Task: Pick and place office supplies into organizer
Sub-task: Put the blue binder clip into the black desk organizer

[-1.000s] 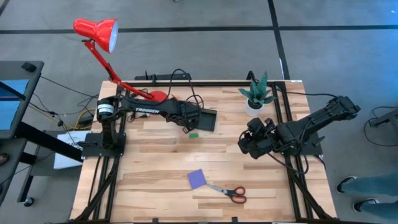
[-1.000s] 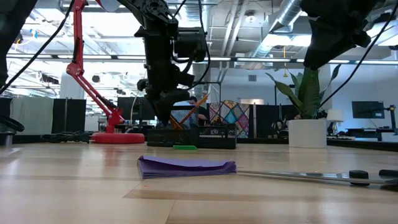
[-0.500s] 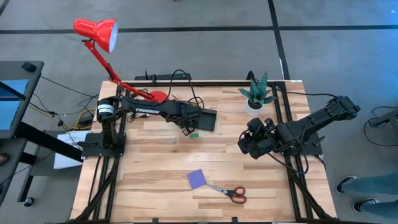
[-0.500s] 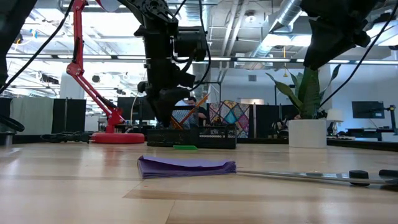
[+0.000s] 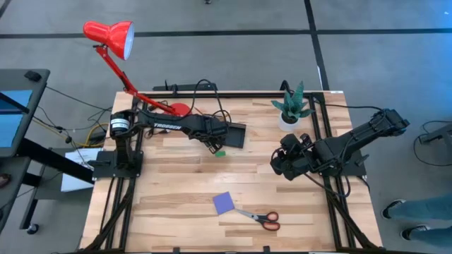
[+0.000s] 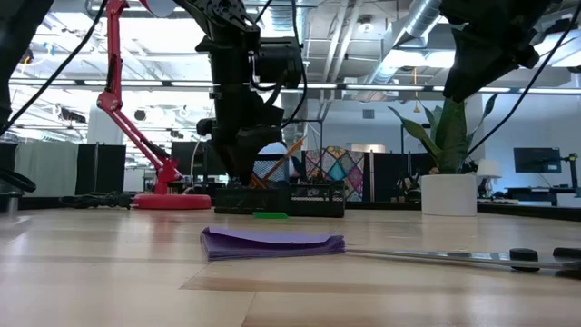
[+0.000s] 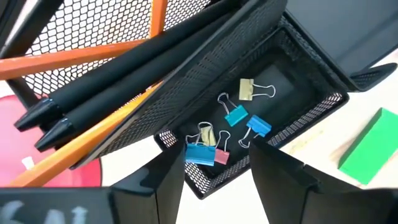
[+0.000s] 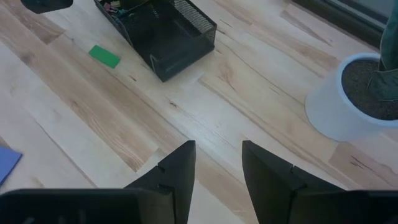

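Observation:
The black mesh organizer (image 5: 232,135) stands at the table's far middle. Black pens (image 7: 124,81) and orange pencils (image 7: 74,56) lean in its taller section, and several binder clips (image 7: 235,116) lie in a low one. My left gripper (image 7: 214,180) hovers open just above the organizer's near-left corner (image 5: 212,144), holding nothing. A green eraser (image 5: 219,152) lies on the table beside the organizer. The purple notepad (image 5: 224,203) and red-handled scissors (image 5: 260,217) lie flat near the front edge. My right gripper (image 8: 217,165) waits open above the table's right side (image 5: 277,166).
A red desk lamp's base (image 5: 181,109) stands to the left of the organizer, and its arm rises toward the far left. A potted plant (image 5: 293,106) stands at the far right corner. Bare wood lies between the organizer and the notepad.
My left gripper has stayed above the organizer, rolled slightly and opened its fingers. In the low view an orange pencil below it still leans slanting in the organizer's tall section.

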You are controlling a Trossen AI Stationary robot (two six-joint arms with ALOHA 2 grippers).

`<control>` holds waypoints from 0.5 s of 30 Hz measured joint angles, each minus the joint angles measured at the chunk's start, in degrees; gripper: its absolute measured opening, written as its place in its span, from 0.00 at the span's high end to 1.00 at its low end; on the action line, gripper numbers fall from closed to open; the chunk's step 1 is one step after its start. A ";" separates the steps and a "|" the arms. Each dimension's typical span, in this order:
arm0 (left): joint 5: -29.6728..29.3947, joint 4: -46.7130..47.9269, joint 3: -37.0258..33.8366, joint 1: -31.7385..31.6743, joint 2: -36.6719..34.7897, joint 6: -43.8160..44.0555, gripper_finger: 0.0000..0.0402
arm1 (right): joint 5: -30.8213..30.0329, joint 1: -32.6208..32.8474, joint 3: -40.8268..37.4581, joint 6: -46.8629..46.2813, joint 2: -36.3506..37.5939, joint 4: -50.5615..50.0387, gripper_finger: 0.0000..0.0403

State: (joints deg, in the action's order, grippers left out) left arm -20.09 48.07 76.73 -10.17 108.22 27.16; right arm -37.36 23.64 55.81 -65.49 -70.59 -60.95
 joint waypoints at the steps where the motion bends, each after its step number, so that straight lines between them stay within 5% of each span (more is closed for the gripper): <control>1: 0.34 0.00 0.00 -0.01 0.00 -0.02 0.58 | 0.00 0.00 0.00 0.00 0.01 0.00 0.69; 12: -0.17 -0.01 -0.02 0.39 0.00 -1.15 0.91 | -0.04 -0.02 0.00 0.11 0.02 0.00 0.69; 15: -0.53 -0.02 -0.02 0.77 0.01 -1.79 0.94 | -0.07 -0.02 0.00 0.11 0.00 0.00 0.69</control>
State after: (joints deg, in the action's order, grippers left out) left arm -20.62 48.06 76.71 -9.39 108.23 25.36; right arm -37.43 23.62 55.81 -65.39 -70.59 -60.95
